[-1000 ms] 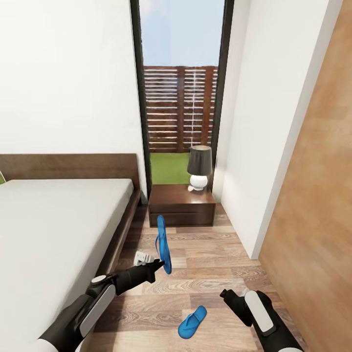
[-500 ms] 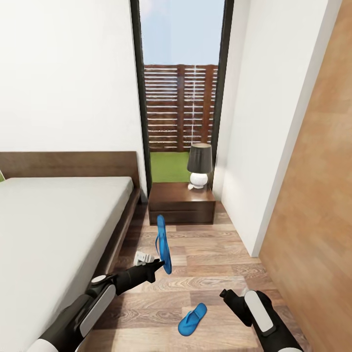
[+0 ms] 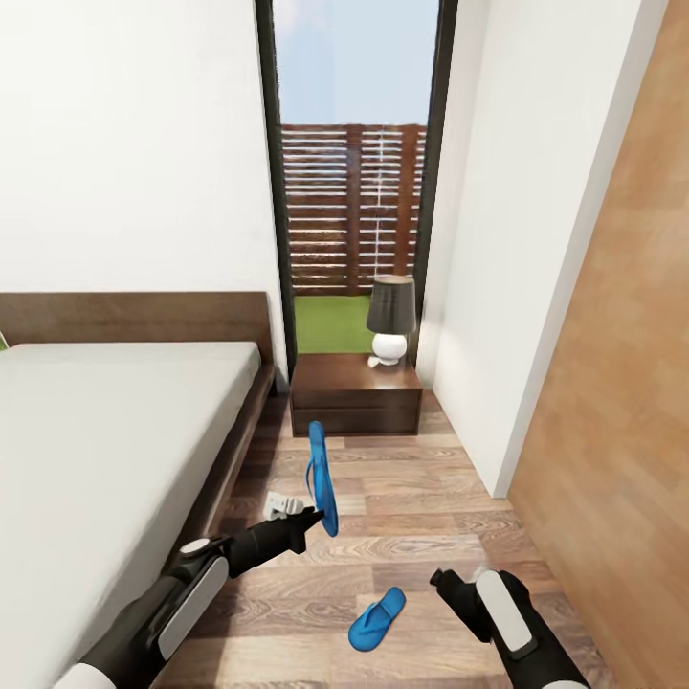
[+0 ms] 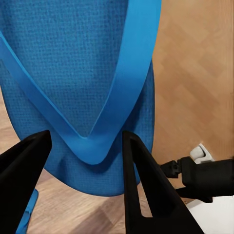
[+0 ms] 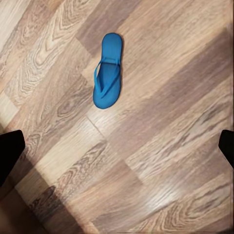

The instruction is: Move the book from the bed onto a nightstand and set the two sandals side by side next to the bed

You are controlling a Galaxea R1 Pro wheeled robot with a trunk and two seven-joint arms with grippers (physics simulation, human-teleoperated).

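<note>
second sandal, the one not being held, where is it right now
In the head view the loose sandal lies flat on the wood floor, between the two arms and nearer the right gripper, right of the bed.

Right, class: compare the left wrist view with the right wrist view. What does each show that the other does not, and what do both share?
Left wrist view only: the held sandal close up, its strap between the left pincer fingers, which pinch its end. Right wrist view only: the right pincer's open fingertips close up at the edges, and the whole of the loose sandal, lying flat and apart from them. Both share the wood-plank floor, the right pincer and at least part of the loose sandal.
</note>
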